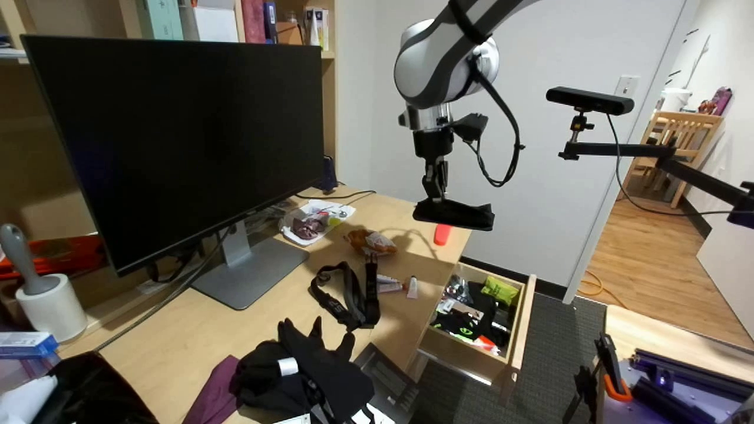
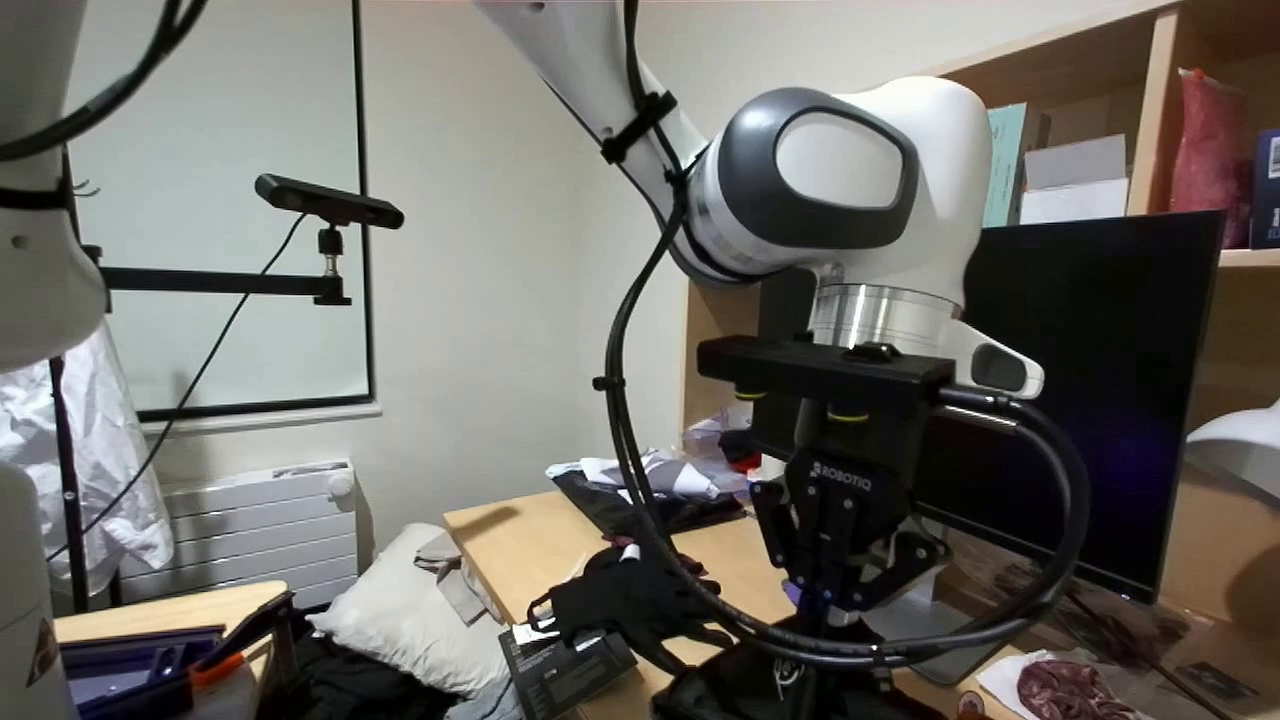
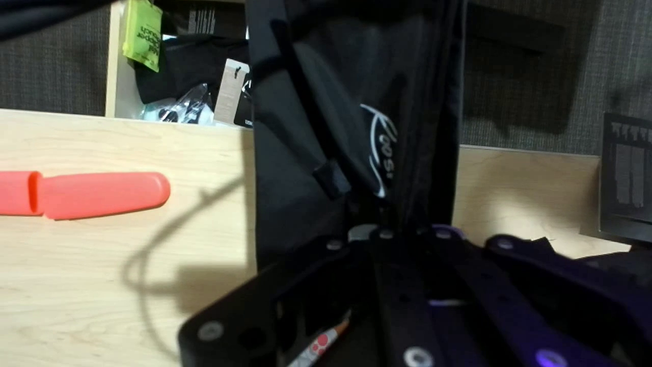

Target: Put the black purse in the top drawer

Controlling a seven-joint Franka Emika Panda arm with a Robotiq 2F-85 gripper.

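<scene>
The black purse point(image 1: 462, 215) hangs in the air above the desk's end. My gripper point(image 1: 437, 199) is shut on it from above. The purse fills the upper middle of the wrist view point(image 3: 310, 214) and shows a white logo and a strap. The jaws point(image 3: 392, 232) meet on its near part; the fingertips are hidden in the dark cloth. In an exterior view the purse point(image 2: 745, 690) shows at the bottom edge behind the cables. The top drawer point(image 1: 522, 330) is pulled open below the desk's end. Its wall point(image 3: 113, 66) shows at the wrist view's upper left, and the purse covers part of the drawer.
The drawer holds a green packet point(image 1: 500, 290) and dark items. On the desk lie a black looped strap point(image 1: 347, 294), a heap of black items point(image 1: 306, 371), a red case point(image 1: 442, 234) and small tubes point(image 1: 412, 287). A large monitor point(image 1: 188, 147) stands at the back.
</scene>
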